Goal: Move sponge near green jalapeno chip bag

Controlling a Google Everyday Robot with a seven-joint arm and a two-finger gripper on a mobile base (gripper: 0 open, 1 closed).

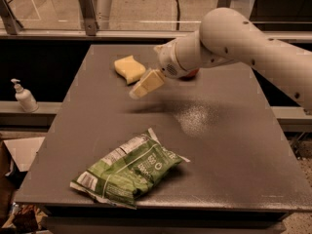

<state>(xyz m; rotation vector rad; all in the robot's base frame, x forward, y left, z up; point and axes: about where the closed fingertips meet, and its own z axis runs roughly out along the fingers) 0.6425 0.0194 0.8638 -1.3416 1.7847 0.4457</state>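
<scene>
The gripper (pixel 146 84), fully open, is being poised empty just beside the sponge (pixel 129 68), well apart from the green jalapeno chip bag (pixel 131 169); approached off-centre, the sponge risks being shoved away.

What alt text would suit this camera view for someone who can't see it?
A white robot arm reaches from the right over a dark table, its pincer hovering just beside a pale yellow sponge near the far edge. A green chip bag lies near the front edge, well apart from both.
</scene>
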